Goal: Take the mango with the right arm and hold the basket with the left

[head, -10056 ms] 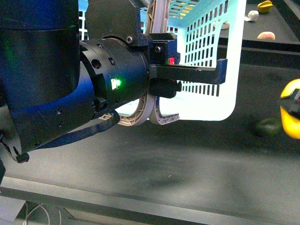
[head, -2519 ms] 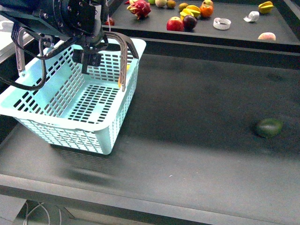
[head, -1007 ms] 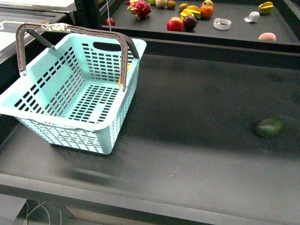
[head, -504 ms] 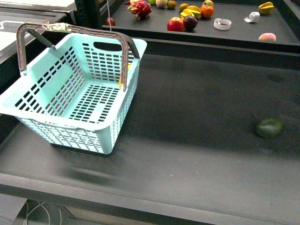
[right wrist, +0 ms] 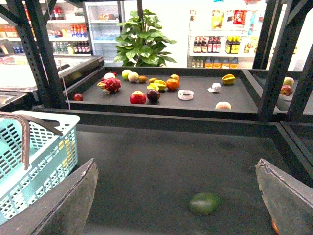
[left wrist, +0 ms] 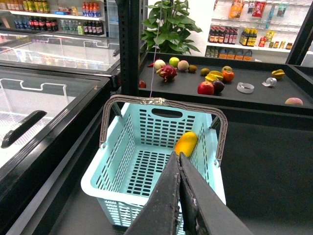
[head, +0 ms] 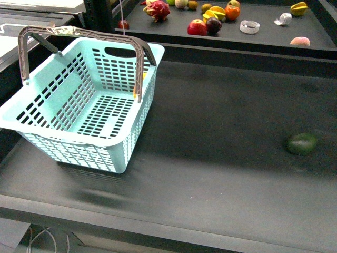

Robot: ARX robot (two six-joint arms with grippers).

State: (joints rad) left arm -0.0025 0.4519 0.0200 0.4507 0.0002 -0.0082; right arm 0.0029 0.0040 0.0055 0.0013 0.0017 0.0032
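The light-blue basket (head: pixel 79 145) stands on the dark table at the left with both grey-brown handles upright. The yellow mango (left wrist: pixel 186 143) lies inside the basket (left wrist: pixel 91 179), against its wall. My left gripper (left wrist: pixel 179 154) is shut with nothing in it and is held back in front of the basket, apart from the handles. In the right wrist view my right gripper (right wrist: pixel 176 164) is wide open and empty above the table, with the basket (right wrist: pixel 44 161) off to one side. Neither arm shows in the front view.
A dark green roundish fruit (head: pixel 302 143) lies on the table at the right, ahead of my right gripper, seen between its open fingers (right wrist: pixel 204 203). A raised back shelf (head: pixel 174 21) carries several fruits. A glass-topped freezer (left wrist: pixel 44 98) stands beside the basket.
The left arm, which held the basket up close to the camera and later hung over it, has left the front view. The left gripper has just closed and is still moving slowly.
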